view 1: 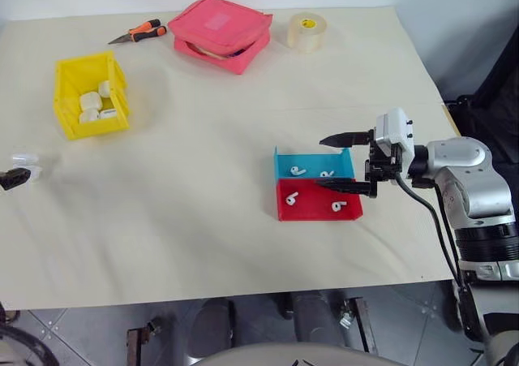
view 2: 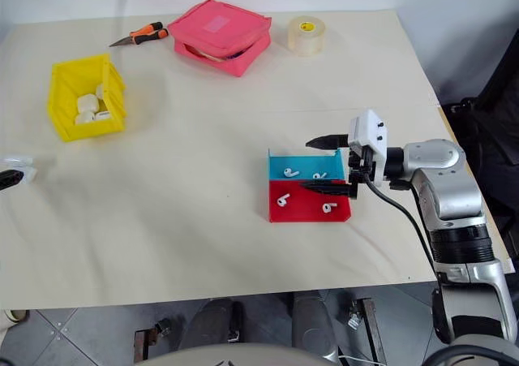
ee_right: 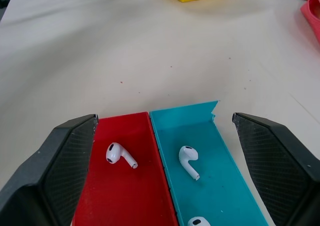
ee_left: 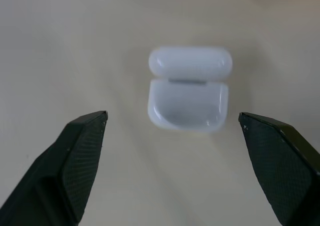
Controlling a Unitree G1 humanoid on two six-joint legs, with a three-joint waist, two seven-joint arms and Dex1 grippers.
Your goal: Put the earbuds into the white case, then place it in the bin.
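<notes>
My left claw [ee_left: 172,136], fingers spread & empty, faced the white case [ee_left: 189,89] dead ahead at centre frame, lid open, long axis crosswise between the tips

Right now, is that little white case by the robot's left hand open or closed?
Open. The white case lies on the table with its lid swung back from the body, and the hollow inside looks empty, no earbuds in it.

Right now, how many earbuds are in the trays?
4. Two lie in the blue tray: one toward its left, one toward its right. Two lie in the red tray: one at left, one at right. None looks hidden.
</notes>
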